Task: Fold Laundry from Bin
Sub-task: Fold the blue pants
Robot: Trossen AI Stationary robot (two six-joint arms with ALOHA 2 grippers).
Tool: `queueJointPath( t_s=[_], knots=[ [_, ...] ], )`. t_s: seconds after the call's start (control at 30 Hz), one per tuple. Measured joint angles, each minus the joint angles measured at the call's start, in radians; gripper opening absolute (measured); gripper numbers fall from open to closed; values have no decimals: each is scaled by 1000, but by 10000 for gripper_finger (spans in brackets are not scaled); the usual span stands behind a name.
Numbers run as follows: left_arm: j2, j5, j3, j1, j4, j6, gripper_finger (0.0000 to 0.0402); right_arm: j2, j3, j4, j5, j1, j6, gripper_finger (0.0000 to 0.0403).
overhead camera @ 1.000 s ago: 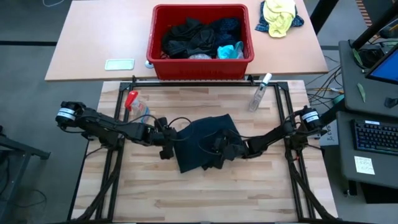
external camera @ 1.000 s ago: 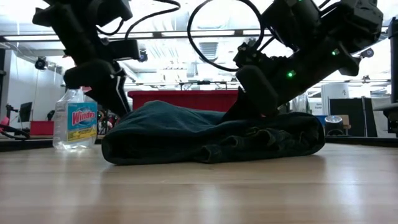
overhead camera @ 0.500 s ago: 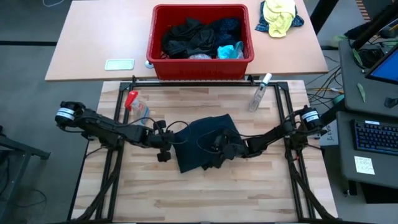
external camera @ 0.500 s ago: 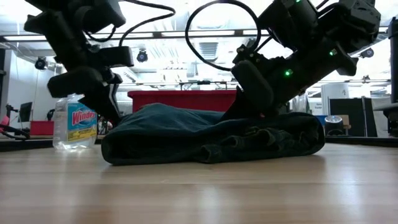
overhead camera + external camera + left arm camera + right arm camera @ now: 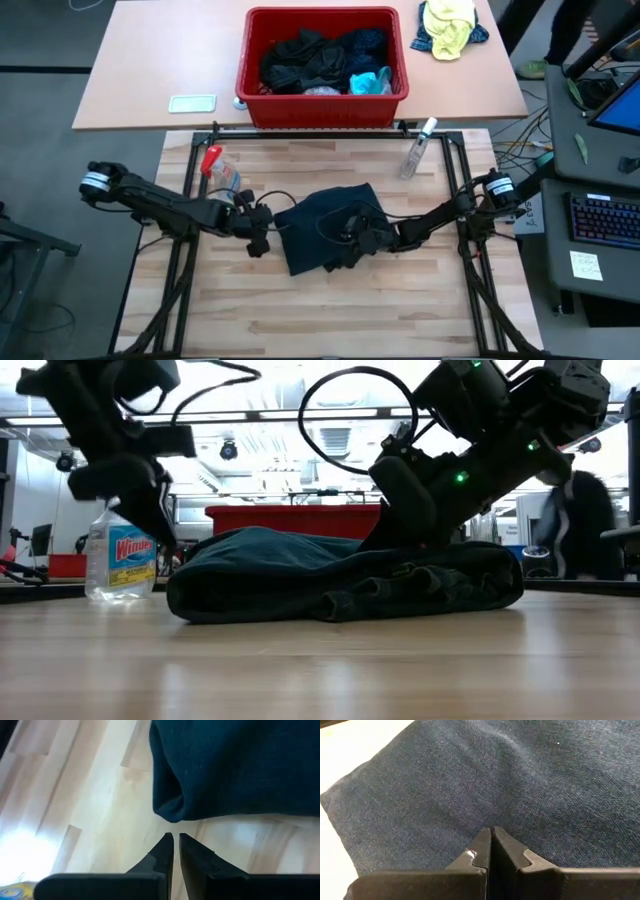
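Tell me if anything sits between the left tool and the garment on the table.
Nothing visible does. The left tool, shut and empty, is just off the dark garment's near corner, with only bare wooden table between them. The spray bottle stands off to the side. The right tool presses on the cloth.

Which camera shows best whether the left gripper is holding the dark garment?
The left wrist view: left gripper is shut, just short of the dark garment, empty. The high view shows it beside the cloth's edge; the low view shows it raised.
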Motion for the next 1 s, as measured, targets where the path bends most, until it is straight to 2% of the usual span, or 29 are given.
queueJointPath(
  t_s=[0.07,0.17,0.3,0.43,0.53,0.67,0.83,1.0],
  knots=[
    [-18,0,23,-4,-25,-8,19,-18,0,1,1,4,-16,12],
    [-31,0,39,-19,62,34,22,-54,-3,6,8,5,-56,12],
    [2,2,23,-30,380,164,20,-89,-1,35,15,5,-98,12],
    [105,-1,13,-29,635,257,9,-104,11,45,19,5,-123,12],
    [204,-31,13,-27,776,257,2,-105,25,53,104,6,-128,12],
    [335,-135,17,-27,805,193,1,-68,31,115,246,-5,-142,12],
    [452,-154,21,-27,818,97,0,48,36,230,196,-69,-159,12],
    [484,-164,27,-34,750,18,0,132,34,225,188,-129,-98,12]
  ],
)
